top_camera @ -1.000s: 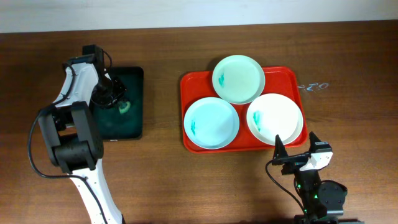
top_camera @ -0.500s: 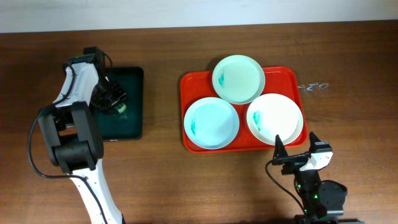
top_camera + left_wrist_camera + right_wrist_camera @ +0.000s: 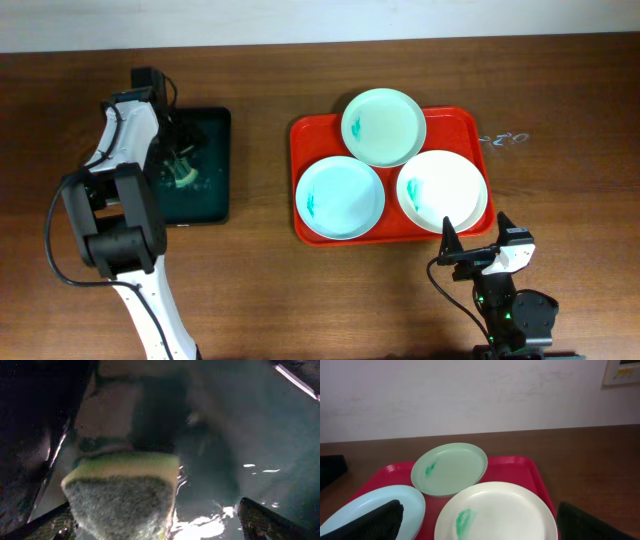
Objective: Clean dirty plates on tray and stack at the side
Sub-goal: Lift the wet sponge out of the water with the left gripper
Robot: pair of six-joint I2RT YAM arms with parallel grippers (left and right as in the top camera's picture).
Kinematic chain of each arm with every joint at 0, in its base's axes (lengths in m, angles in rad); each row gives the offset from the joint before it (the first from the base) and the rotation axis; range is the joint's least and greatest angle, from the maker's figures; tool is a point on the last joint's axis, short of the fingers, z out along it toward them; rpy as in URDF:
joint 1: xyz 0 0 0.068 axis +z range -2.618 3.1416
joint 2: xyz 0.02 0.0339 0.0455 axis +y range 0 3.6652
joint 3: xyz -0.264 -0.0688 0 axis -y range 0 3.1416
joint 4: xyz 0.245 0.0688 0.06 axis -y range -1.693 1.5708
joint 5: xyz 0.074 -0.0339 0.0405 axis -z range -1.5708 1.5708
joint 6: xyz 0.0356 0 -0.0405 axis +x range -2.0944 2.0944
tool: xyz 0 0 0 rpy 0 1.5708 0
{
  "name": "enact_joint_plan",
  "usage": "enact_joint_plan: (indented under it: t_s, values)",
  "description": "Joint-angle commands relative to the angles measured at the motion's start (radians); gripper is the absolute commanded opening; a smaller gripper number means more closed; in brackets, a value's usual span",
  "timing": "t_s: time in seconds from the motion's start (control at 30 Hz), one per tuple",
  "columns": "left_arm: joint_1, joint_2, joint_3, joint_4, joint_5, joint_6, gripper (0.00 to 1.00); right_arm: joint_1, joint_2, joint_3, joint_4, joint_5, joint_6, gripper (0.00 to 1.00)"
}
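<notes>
Three plates lie on the red tray (image 3: 308, 130): a mint green one (image 3: 383, 127) at the back, a pale blue one (image 3: 340, 197) with teal smears at front left, and a white one (image 3: 442, 190) at front right. My right gripper (image 3: 470, 250) hovers open just in front of the tray, its fingers (image 3: 376, 519) spread wide before the white plate (image 3: 505, 510), which carries a green smear. The mint plate (image 3: 451, 467) and the blue plate (image 3: 365, 510) show behind it. Over the black tray, my left gripper (image 3: 178, 158) stands open, with the green sponge (image 3: 120, 492) lying between its fingers, clear of the right one.
A smaller black tray (image 3: 215, 130), wet and shiny, sits left of the red tray, and the sponge (image 3: 180, 172) rests in it. Brown tabletop surrounds both trays. A white wall runs along the back edge.
My left gripper has opened and let go of the sponge, which now lies a little further left in the black tray. The right arm has not moved.
</notes>
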Motion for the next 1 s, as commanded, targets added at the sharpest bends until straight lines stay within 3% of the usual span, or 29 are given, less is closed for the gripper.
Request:
enact_joint_plan:
  t_s: [0.0,0.07,0.17,0.2,0.33,0.37,0.4,0.43,0.5,0.63,0.77,0.83,0.9,0.97]
  values:
    - [0.003,0.016,-0.003,0.045,-0.033,0.078,0.59,0.006,-0.006,-0.007,-0.003,0.005,0.003,0.98]
    - [0.003,0.016,-0.003,0.054,-0.033,0.078,0.01,0.006,-0.007,-0.007,-0.003,0.005,0.003,0.98]
    - [0.003,0.016,-0.003,0.05,-0.032,0.078,0.0,0.006,-0.007,-0.007,-0.003,0.005,0.003,0.98]
    - [0.003,0.016,-0.003,0.029,-0.029,0.078,0.96,0.006,-0.007,-0.007,-0.003,0.005,0.003,0.98]
    - [0.003,0.016,-0.003,-0.11,-0.029,0.078,0.99,0.006,-0.007,-0.007,-0.003,0.005,0.003,0.98]
    - [0.003,0.016,-0.003,-0.117,-0.029,0.078,0.9,0.006,-0.007,-0.007,-0.003,0.005,0.003,0.99]
    - [0.003,0.016,-0.003,-0.119,-0.029,0.078,0.64,0.006,-0.006,-0.007,-0.003,0.005,0.003,0.98]
    - [0.003,0.016,-0.003,-0.115,-0.029,0.078,0.54,0.006,-0.007,-0.007,-0.003,0.005,0.003,0.98]
    - [0.003,0.016,0.003,-0.097,-0.03,0.078,0.0,0.006,-0.007,-0.007,-0.003,0.005,0.003,0.98]
    - [0.003,0.011,0.143,-0.176,-0.029,0.078,0.0,0.006,-0.007,-0.007,-0.003,0.005,0.003,0.98]
    - [0.002,-0.003,0.505,-0.492,-0.021,0.078,0.0,0.006,-0.007,-0.007,-0.003,0.005,0.003,0.98]
    - [0.002,-0.003,0.586,-0.584,-0.022,0.077,0.0,0.006,-0.007,-0.007,-0.003,0.005,0.003,0.98]
    - [0.002,0.002,0.504,-0.557,-0.021,0.074,0.0,0.006,-0.007,-0.007,-0.003,0.005,0.003,0.98]
    - [-0.005,0.003,0.23,-0.396,0.056,0.066,0.0,0.006,-0.007,-0.007,-0.003,0.005,0.003,0.98]
